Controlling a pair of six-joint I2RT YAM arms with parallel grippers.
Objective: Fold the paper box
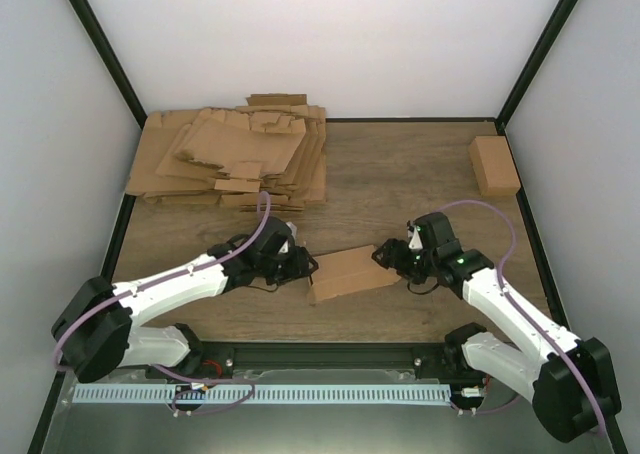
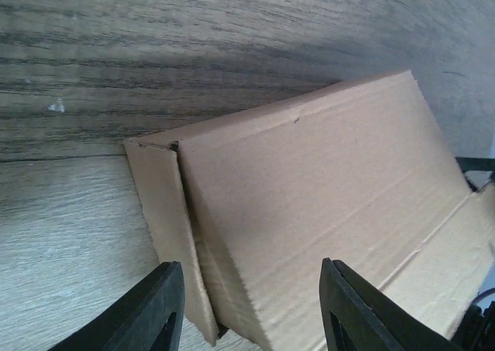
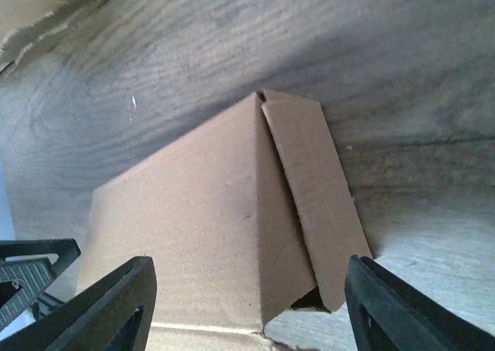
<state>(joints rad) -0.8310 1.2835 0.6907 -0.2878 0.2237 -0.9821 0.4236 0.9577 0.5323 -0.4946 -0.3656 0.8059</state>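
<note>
While the paper box (image 1: 350, 272) lies on the wooden table (image 1: 400, 174) directly between your grippers, you have the left gripper (image 1: 305, 267) about half open over one end and the right gripper (image 1: 385, 256) spread wide over the other end.

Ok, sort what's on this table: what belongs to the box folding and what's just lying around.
In the job: paper box, mid-table; left jaws and right jaws, open, one at each end of it.
Lying about: heap of flat cardboard sheets, far left; small closed carton, far right.
</note>
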